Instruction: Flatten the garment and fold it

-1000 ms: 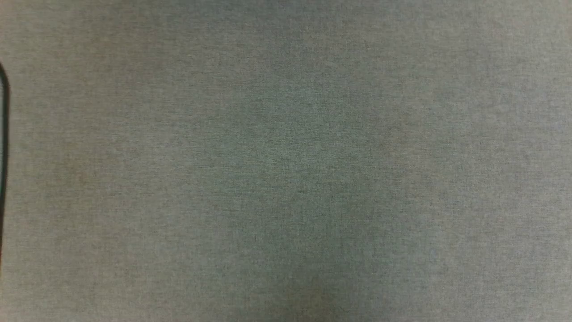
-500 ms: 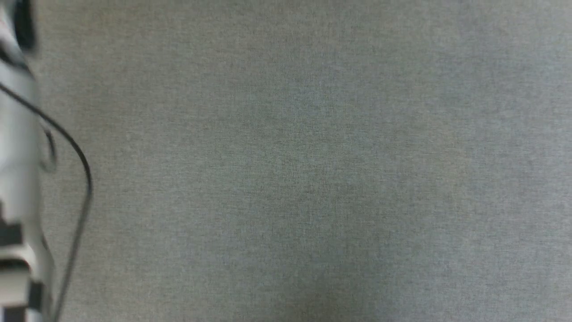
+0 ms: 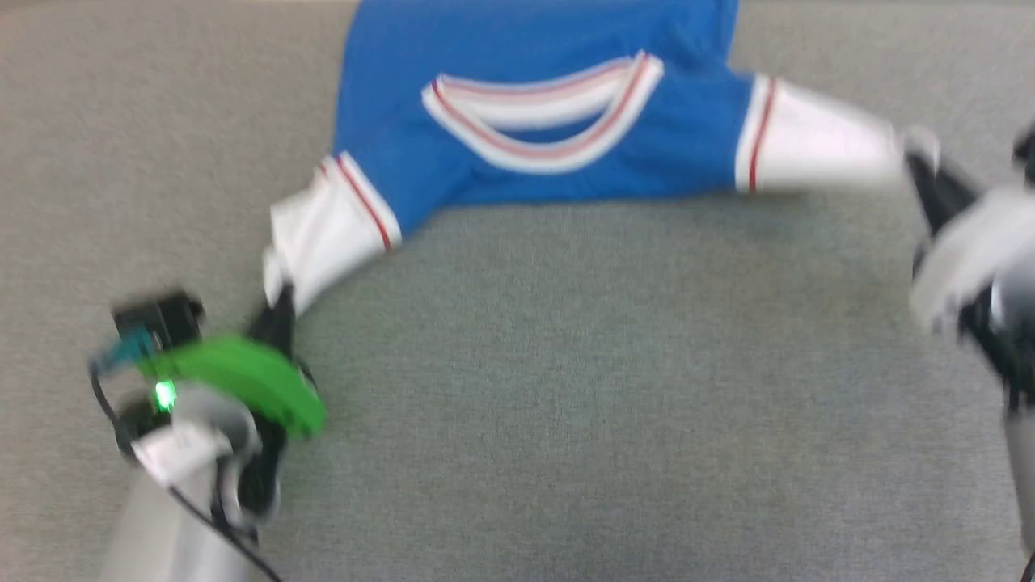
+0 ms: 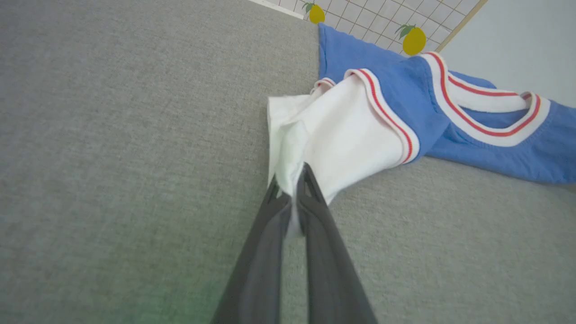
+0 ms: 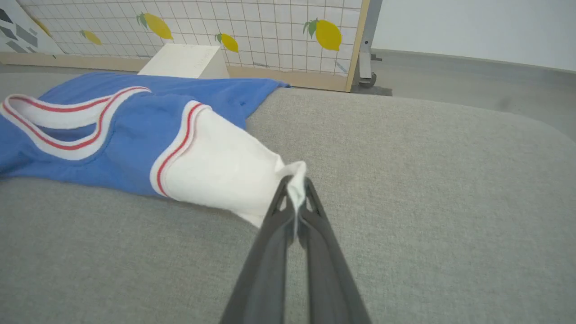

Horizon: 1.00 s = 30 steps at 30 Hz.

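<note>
Garment (image 3: 534,105) on grey surface (image 3: 566,404), at 12 o'clock in head view, collar (image 3: 542,153) up, body running off top edge. White left sleeve (image 3: 323,234) trails toward 8 o'clock. Left gripper (image 3: 279,303) pinched tight on its cuff edge, cloth between fingertips. Right sleeve (image 3: 817,149) stretches toward 3 o'clock. Right gripper (image 3: 918,166) clamped on that cuff's tip. Grippers well apart.

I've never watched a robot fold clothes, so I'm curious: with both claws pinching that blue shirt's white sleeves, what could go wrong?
The left gripper and right gripper each pinch only a thin bit of sleeve edge, so the shirt might slip free when pulled. Its body reaches the far edge of the grey surface and may slide off.
</note>
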Motion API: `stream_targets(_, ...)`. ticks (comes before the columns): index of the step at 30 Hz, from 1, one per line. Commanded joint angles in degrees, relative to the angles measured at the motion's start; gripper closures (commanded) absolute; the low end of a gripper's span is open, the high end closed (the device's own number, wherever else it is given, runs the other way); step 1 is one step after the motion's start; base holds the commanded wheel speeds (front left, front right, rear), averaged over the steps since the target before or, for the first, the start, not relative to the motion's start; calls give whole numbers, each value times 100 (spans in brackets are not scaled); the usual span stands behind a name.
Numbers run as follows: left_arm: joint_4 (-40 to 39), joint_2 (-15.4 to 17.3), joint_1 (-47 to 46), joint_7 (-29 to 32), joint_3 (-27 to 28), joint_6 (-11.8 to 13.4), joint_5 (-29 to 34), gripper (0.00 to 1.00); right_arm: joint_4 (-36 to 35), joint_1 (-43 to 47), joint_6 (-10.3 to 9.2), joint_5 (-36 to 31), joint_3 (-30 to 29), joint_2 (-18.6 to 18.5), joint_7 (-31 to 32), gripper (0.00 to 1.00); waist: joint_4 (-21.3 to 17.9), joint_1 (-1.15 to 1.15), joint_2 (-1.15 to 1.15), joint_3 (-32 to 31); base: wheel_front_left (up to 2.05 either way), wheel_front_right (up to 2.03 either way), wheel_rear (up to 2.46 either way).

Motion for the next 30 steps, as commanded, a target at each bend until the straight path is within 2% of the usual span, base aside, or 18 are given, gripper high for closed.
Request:
stream_targets(1,-151,-18,318,78,19,75,-82,100,-198,360,-8,-2,-142,92,118,100,52,0,0,-593,0,0,0)
stream_targets(7,-731,-62,1625,388,90,427,-254,100,-1114,1928,-8,-313,-984,713,816,100,71,0,0,-1061,0,0,0)
stream_targets(8,-874,-64,1974,469,109,541,-279,100,-1383,2366,-8,-485,-1220,937,1044,100,76,0,0,-1168,0,0,0)
stream_targets(13,-1060,-82,2761,636,196,805,-371,100,-1746,3298,-8,-723,-1799,1492,1638,100,61,0,0,-1504,0,0,0)
stream_targets(17,-1102,-16,3163,772,216,908,-390,100,-1784,3872,-8,-722,-2141,1627,2154,100,73,0,0,-1683,0,0,0)
stream_targets(20,-1110,10,3294,796,232,938,-403,100,-1573,4198,-8,-432,-2245,1638,2434,100,78,0,0,-1728,0,0,0)
stream_targets(29,-1081,-69,3223,611,143,897,-357,100,-747,4264,-8,-60,-1934,1641,2051,100,91,0,0,-1661,0,0,0)
stream_targets(30,-1075,-88,3191,575,123,869,-360,100,-705,4221,-8,-66,-1900,1641,1916,63,107,0,0,-1653,0,0,0)
